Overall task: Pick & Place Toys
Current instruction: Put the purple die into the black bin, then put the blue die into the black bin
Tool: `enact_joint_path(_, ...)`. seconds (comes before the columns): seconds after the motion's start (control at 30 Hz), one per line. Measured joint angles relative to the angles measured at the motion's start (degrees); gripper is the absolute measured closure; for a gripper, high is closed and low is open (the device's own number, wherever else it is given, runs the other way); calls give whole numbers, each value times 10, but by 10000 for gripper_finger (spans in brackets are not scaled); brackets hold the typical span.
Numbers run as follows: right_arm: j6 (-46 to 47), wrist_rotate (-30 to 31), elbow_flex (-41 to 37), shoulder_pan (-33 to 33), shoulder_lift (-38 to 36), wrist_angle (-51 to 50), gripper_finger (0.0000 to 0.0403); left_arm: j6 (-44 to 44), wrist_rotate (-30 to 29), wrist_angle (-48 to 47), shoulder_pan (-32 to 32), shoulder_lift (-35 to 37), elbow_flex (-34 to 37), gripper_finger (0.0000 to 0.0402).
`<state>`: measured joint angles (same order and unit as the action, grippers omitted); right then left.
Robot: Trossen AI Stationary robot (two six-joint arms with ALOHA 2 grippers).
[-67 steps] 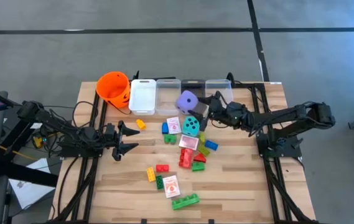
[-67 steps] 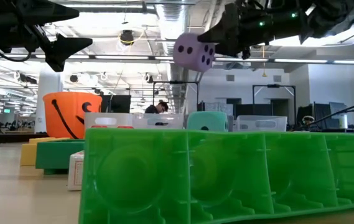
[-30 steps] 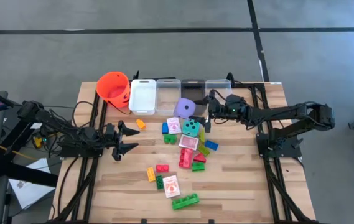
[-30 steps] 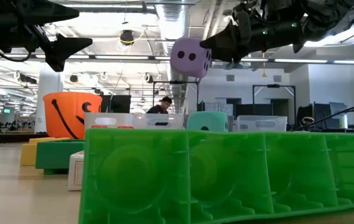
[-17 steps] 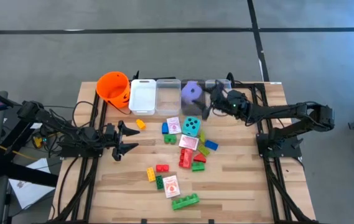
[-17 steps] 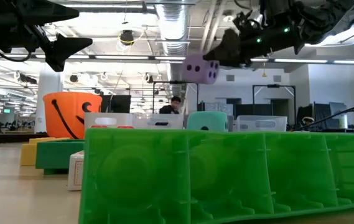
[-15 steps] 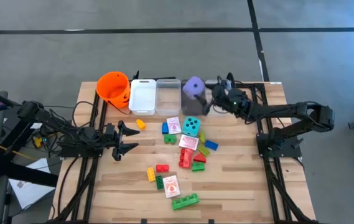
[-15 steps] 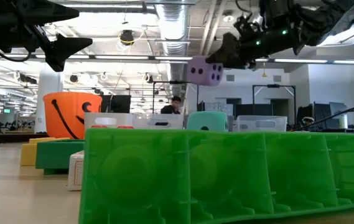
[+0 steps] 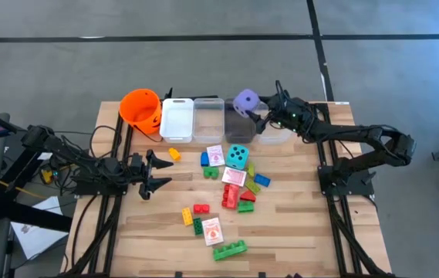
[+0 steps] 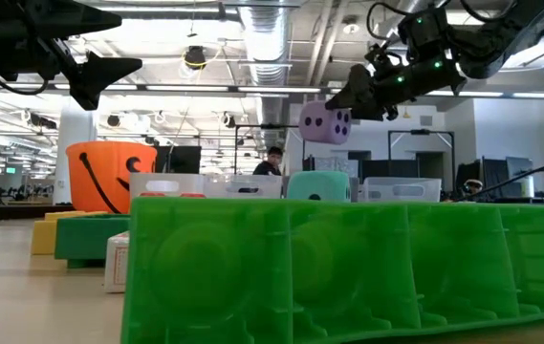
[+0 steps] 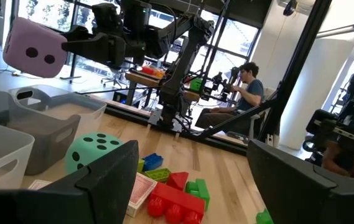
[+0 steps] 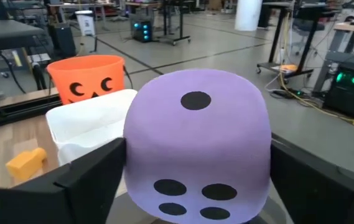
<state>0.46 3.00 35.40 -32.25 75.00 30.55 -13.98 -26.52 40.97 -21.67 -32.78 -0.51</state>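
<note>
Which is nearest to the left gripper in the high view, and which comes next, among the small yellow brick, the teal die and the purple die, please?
From the left gripper:
1. Small yellow brick, just beyond its fingertips.
2. Teal die, mid-table among the toys.
3. Purple die, at the back, held by the right gripper over the bins.
</note>
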Motion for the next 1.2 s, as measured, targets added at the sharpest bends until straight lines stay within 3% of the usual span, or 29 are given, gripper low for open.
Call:
enact_joint_path(0.33,-33,0,0,8,0,-1,14,0,0,0,0,0,0,108)
enact_joint_path(0.53,68,-1,0,37,0,-1,10,0,0,0,0,0,0,108)
enact_joint_path(0.8,164,-61,0,124,0,-37,10,0,0,0,0,0,0,108)
enact_joint_path(1.2,197,-60,0,255,0,-51,10,0,0,0,0,0,0,108)
